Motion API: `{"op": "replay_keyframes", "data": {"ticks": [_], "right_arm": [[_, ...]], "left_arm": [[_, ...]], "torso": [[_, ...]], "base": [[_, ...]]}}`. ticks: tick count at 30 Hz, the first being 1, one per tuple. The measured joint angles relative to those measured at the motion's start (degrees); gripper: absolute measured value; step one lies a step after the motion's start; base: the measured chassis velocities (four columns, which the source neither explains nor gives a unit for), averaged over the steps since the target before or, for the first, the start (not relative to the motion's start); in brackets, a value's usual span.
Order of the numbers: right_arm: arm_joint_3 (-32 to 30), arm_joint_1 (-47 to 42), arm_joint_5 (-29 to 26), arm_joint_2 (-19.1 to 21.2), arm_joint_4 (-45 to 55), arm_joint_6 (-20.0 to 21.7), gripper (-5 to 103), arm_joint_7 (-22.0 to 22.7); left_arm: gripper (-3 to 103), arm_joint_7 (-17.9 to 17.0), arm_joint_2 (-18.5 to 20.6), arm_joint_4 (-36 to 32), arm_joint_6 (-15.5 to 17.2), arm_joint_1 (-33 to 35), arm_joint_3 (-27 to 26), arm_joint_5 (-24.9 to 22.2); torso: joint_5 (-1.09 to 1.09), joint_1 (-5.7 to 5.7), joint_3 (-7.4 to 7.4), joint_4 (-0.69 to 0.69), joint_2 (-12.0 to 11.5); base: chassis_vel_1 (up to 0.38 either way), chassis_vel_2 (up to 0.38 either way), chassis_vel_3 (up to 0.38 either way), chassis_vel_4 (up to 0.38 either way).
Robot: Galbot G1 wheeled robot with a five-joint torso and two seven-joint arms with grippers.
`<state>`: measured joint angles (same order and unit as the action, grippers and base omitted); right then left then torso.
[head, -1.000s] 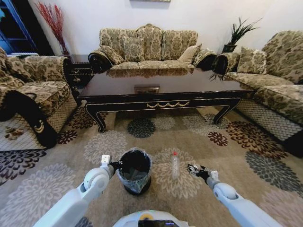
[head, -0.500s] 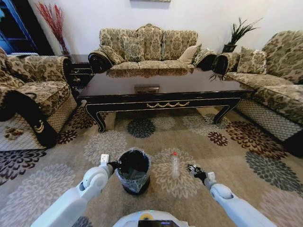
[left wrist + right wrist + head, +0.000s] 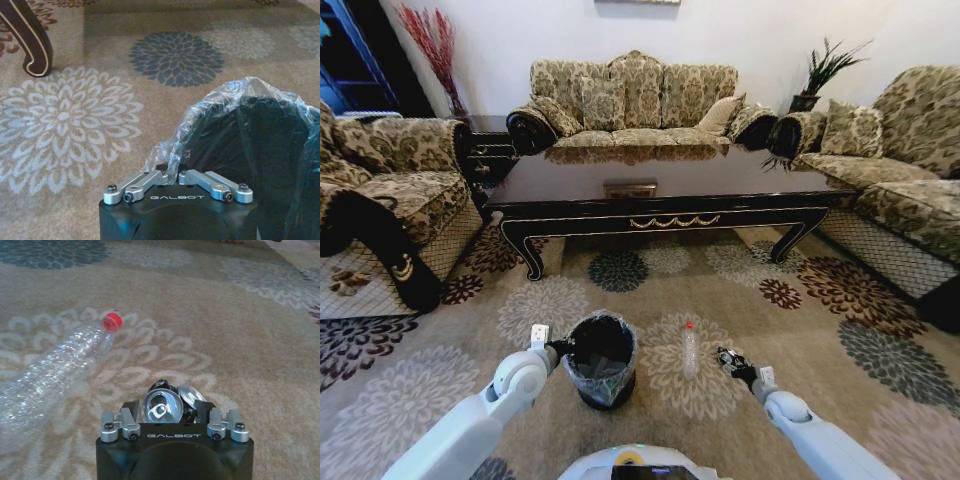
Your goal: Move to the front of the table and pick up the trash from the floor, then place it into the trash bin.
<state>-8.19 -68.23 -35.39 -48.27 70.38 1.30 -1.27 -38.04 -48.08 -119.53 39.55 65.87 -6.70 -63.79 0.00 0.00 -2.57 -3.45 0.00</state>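
Observation:
The trash bin [image 3: 600, 362], small, black and lined with a crinkled bag, stands on the flowered floor [image 3: 790, 330] in front of the long dark table [image 3: 660, 190]. My left gripper [image 3: 556, 349] is at the bin's left rim. In the left wrist view the left gripper [image 3: 170, 175] is shut on the bag's folded edge at the trash bin [image 3: 260, 160]. Right of the bin lies a piece of trash, a clear bottle [image 3: 690, 350] with a red cap. My right gripper [image 3: 728, 358] sits just right of the bottle [image 3: 50, 375]. The right gripper [image 3: 170, 409] is shut on a crushed dark-and-silver can [image 3: 161, 407].
A sofa [image 3: 630, 100] stands behind the table, with armchairs at left [image 3: 390, 190] and right [image 3: 910, 170]. A curved table leg [image 3: 30, 40] rises from the carpet near the bin. Open carpet lies between the table's front rail and me.
My right gripper has moved slightly lower. The bin has shifted a little to the left with the left gripper. The bottle has not moved.

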Motion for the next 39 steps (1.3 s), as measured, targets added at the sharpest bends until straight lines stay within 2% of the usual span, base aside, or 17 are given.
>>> {"op": "replay_keyframes", "data": {"ticks": [8,14,16,18,19,22,36,39], "right_arm": [[-1.39,-0.65,-0.34,0.88,1.42,0.08,63,0.19],[-2.94,-1.44,-1.68,1.53,1.62,0.23,75,0.41],[-2.98,-1.32,-2.02,1.48,0.82,0.24,85,0.37],[-2.61,-0.65,-2.09,1.13,-0.56,0.22,88,0.18],[-2.35,-0.23,-1.66,0.81,-1.28,0.11,93,0.05],[-2.0,0.3,-1.41,0.39,-1.81,0.08,96,-0.03],[1.9,5.04,-3.09,-1.68,-6.59,1.0,99,-0.56],[2.16,5.47,-3.27,-1.96,-7.72,1.01,90,-0.75]], "left_arm": [[4,0.15,-0.13,-0.23,-0.03,0.19,0.06,0.08],[4,0.3,-0.19,-0.3,-0.06,0.25,0.02,0.18],[4,0.33,-0.23,-0.41,-0.08,0.25,0.04,0.18],[4,0.35,-0.15,-0.45,-0.09,0.25,0.05,0.21],[4,0.36,-0.06,-0.45,-0.15,0.25,0.05,0.34],[4,0.36,0.06,-0.45,-0.21,0.26,0.02,0.43],[4,0.47,0.24,-0.51,-0.28,0.42,-0.41,0.44],[4,0.47,0.33,-0.51,-0.3,0.27,-0.48,0.43]], "torso": [[0.02,0.0,0.0,0.0,0.0],[0.0,0.0,-0.01,0.0,0.0],[0.0,0.0,0.0,0.0,0.0],[-0.01,0.0,-0.01,-0.01,0.0],[0.0,0.0,0.0,-0.01,0.0],[0.01,0.0,0.0,0.0,0.0],[0.0,0.0,0.0,0.0,-0.01],[-0.01,0.0,0.0,0.0,-0.01]], "base": [[0.0,0.0,0.0,0.0],[0.0,0.0,0.0,0.0],[0.0,0.0,0.0,0.0],[0.0,0.0,0.0,0.0],[0.0,0.0,0.0,0.0],[0.0,0.0,0.0,0.0],[0.0,0.0,0.0,0.0],[0.0,0.0,0.0,0.0]]}}
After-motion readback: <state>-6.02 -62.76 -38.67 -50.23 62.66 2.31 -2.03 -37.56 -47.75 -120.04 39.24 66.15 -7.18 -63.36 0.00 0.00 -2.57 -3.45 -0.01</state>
